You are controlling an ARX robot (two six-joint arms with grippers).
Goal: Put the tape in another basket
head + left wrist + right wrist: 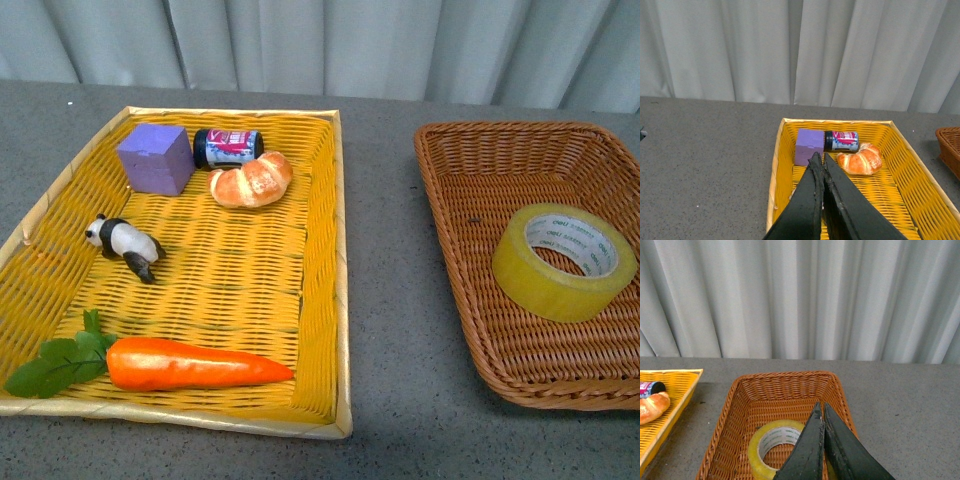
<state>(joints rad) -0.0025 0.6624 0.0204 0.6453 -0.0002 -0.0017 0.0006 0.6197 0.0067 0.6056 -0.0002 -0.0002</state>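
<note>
Front view: grey table with two containers side by side, well apart. Tape lies in the brown wicker basket on the right, flat, near the middle of the basket floor; roll is wide, translucent yellow, with a white inner core carrying small printed lettering, hollow centre facing up and toward the camera. Yellow tray on the left holds a purple cube, a small dark jar lying on its side just beside the cube, a croissant touching or nearly touching the jar, a panda figure and a carrot with green leaves along the near edge. Neither arm shows here. Left wrist view: left tool above the tray, its two dark fingers pressed together with no gap, nothing between them; cube, jar and croissant lie beyond its tip. Right wrist view: right tool above the basket, fingers likewise closed tight on nothing; tape sits below on the basket floor, white core and print visible, partly hidden by the fingers, not touched by them as far as can be told. Curtain behind the table.
</note>
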